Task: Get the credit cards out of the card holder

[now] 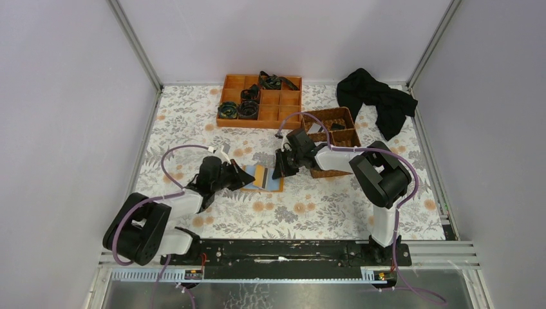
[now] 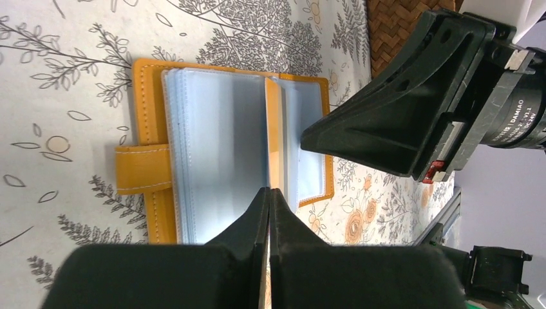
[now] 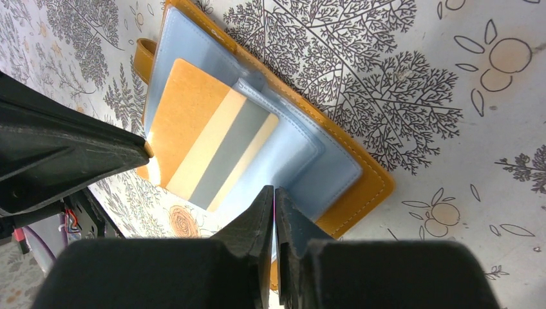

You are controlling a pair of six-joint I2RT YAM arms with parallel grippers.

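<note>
- One card holder (image 3: 335, 167) lies open on the desk (image 1: 322, 206), between the two claws.
- One card (image 3: 206, 151), orange with a pale and a grey stripe, sticks partway out of its sleeve.
- The left claw (image 2: 269, 193) is closed on that card's edge.
- The right claw (image 3: 273, 192) is closed, its tips on the holder's blue page.
- Farther back: one compartment tray (image 1: 261, 100), one wicker basket (image 1: 335, 125), one black cloth (image 1: 376, 100).

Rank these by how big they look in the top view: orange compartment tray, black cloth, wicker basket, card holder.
1. Orange compartment tray and black cloth: about alike, too close to rank.
2. Wicker basket, partly covered by the right arm.
3. Card holder, clearly smallest.
</note>
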